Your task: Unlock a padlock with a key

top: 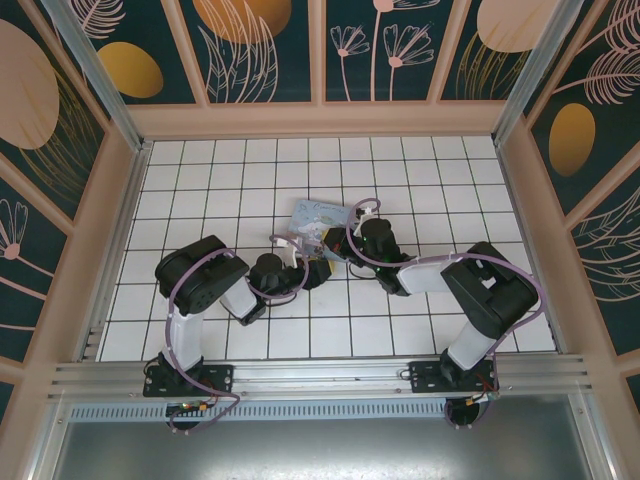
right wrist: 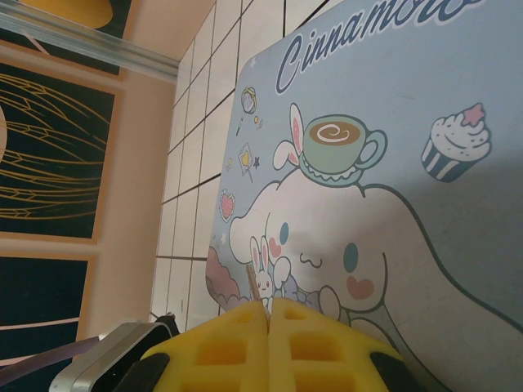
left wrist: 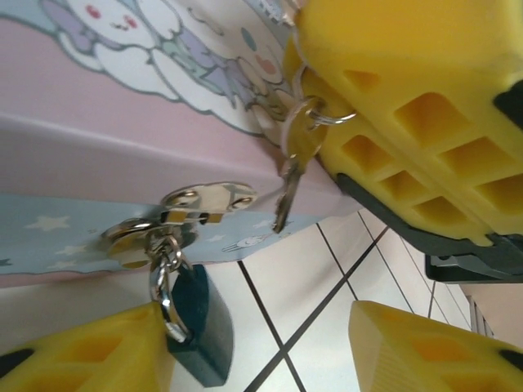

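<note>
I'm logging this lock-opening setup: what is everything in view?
box: one, pastel blue with cartoon print, middle of the table
hasp: one, silvery, on the box's front
padlock: one, dark blue, hanging from the hasp
keys: two, pale metal, one in the right gripper's fingertips, one dangling from the ring
ring: one, silvery, pinched by the right gripper
table: one, white tiles
left gripper: one, yellow fingers, open, beside the padlock
right gripper: one, yellow fingers, shut, at the box's edge

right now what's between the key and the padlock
In the left wrist view, the box's pale-blue edge and bare tiled table lie between the key and the padlock; nothing blocks it.
</note>
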Motion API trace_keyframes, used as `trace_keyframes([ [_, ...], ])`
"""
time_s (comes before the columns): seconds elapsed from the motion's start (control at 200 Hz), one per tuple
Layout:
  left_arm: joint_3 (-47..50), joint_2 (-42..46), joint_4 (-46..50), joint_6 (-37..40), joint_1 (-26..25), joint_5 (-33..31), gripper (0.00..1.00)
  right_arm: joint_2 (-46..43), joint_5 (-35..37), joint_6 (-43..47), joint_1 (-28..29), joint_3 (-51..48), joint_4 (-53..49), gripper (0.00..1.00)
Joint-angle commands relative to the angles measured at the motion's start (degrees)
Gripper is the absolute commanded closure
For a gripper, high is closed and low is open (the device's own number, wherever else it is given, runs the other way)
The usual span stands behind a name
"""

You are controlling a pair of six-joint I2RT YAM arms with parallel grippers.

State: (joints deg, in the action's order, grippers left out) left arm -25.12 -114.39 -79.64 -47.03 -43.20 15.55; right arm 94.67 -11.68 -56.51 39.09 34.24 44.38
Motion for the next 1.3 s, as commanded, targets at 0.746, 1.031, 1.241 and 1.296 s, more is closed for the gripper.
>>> trace_keyframes([
  [0.746, -1.66, -0.78, 5.13, -1.66, -0.04, -0.81, 0.87, 0.39, -0.97, -0.23, 0.66, -0.32, -2.51, 1.0],
  [1.031, -1.06, 1.62, 5.09, -3.02, 0.13, -0.17, 0.81, -0.4, -0.53, 0.37, 0.64, 0.05, -3.79, 1.0],
  [1.241, -1.4, 0.78, 3.19, -4.75, 0.34, -0.26, 0.62, 0.19, -0.36, -0.37, 0.62, -0.84, -2.59, 1.0],
  [1.296, -1.64, 0.34, 2.93, -4.98, 0.38, -0.41, 0.6, 0.2, -0.42, -0.37, 0.64, -1.01, -2.61, 1.0],
])
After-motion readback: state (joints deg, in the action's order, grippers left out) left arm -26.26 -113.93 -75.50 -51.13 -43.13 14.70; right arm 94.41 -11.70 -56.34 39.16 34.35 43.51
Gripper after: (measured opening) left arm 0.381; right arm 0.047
